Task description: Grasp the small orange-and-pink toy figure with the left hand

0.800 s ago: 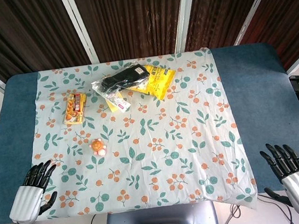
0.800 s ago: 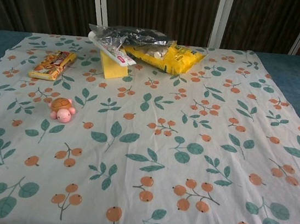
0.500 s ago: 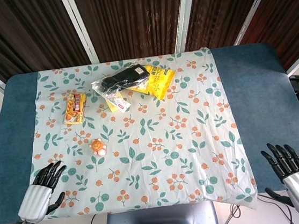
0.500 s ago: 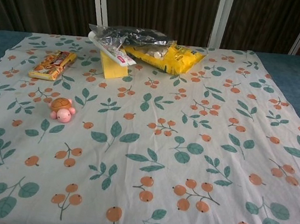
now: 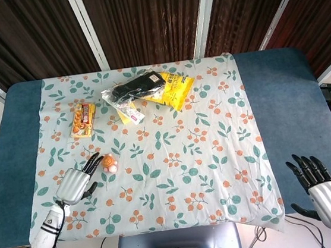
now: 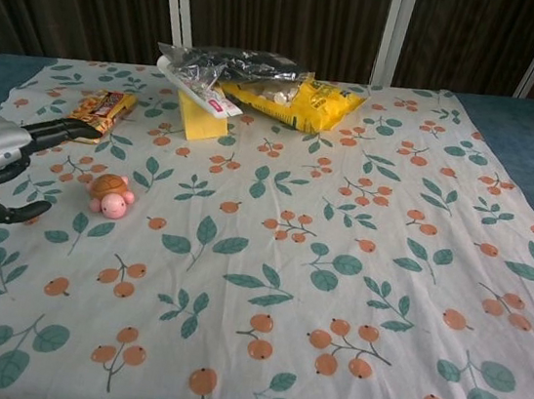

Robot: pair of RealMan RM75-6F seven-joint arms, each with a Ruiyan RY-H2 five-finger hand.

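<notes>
The small orange-and-pink toy figure point(image 5: 109, 163) point(image 6: 111, 195), shaped like a turtle, sits on the floral cloth left of centre. My left hand point(image 5: 78, 180) point(image 6: 1, 163) hovers just left of and nearer than the toy, fingers stretched toward it and spread, holding nothing. In the head view its fingertips point(image 5: 95, 161) reach close to the toy without touching it. My right hand point(image 5: 319, 187) is open off the cloth at the near right corner, over the blue table edge; the chest view does not show it.
A snack bar packet point(image 5: 82, 119) point(image 6: 92, 115) lies beyond the toy. At the back lie a yellow bag point(image 5: 174, 88), a black-and-clear packet point(image 5: 136, 88) and a yellow block point(image 6: 199, 117). The floral cloth point(image 5: 176, 164) covers the blue table point(image 5: 283, 104).
My left hand has moved from the near left table edge forward and right over the cloth, up to the toy, and entered the chest view. The right hand barely shifted.
</notes>
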